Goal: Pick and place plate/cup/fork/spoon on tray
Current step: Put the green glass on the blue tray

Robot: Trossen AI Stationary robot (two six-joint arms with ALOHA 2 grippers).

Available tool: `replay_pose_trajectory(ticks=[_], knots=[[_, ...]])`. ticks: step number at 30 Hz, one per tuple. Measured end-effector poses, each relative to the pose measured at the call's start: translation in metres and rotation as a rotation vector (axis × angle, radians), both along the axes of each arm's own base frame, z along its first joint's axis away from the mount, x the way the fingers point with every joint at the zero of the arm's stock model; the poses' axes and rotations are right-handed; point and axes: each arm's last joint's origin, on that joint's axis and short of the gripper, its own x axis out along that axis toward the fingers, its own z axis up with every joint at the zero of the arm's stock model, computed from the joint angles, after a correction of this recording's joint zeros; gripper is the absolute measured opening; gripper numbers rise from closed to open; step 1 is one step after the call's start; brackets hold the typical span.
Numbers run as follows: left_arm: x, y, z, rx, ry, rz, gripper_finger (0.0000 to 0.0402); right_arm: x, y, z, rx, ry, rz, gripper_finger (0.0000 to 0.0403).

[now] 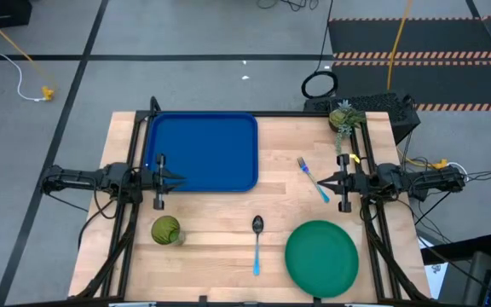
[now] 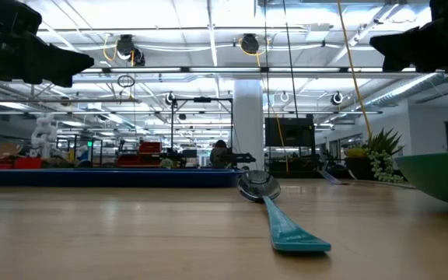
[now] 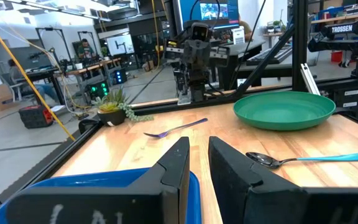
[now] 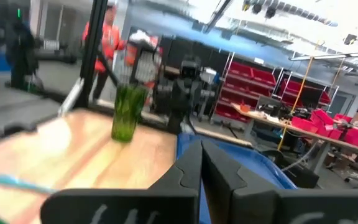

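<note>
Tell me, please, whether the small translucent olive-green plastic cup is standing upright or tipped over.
Upright. The small translucent olive-green plastic cup stands on its base on the wooden table in the right wrist view, and its round mouth faces up in the high view.

Light wooden table [image 1: 228, 222] bearing the blue tray [image 1: 203, 152], cup [image 1: 166, 229], spoon [image 1: 257, 243], fork [image 1: 312, 178] and green plate [image 1: 321, 257]. A small potted plant [image 1: 343, 117] stands at the far right corner.

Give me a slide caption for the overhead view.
Empty blue tray awaits cup, spoon, fork and plate; only the left arm idle.
</note>
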Motion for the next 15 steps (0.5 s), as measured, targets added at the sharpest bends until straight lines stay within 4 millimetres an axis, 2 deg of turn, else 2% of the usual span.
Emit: replay_pose_trajectory(ticks=[3,7,10,15], knots=[[0.0,0.0,0.0,0.0,0.0,0.0,0.0065,-0.002,0.0,0.01,0.11,-0.098,0.023,0.0],[0.0,0.0,0.0,0.0,0.0,0.0,0.0065,-0.009,0.001,0.027,0.114,-0.285,0.101,0.0],[0.0,0.0,0.0,0.0,0.0,0.0,0.0065,-0.009,0.001,0.029,0.108,-0.283,0.108,0.0],[0.0,0.0,0.0,0.0,0.0,0.0,0.0065,-0.022,-0.001,0.069,0.122,-0.356,0.112,0.0]])
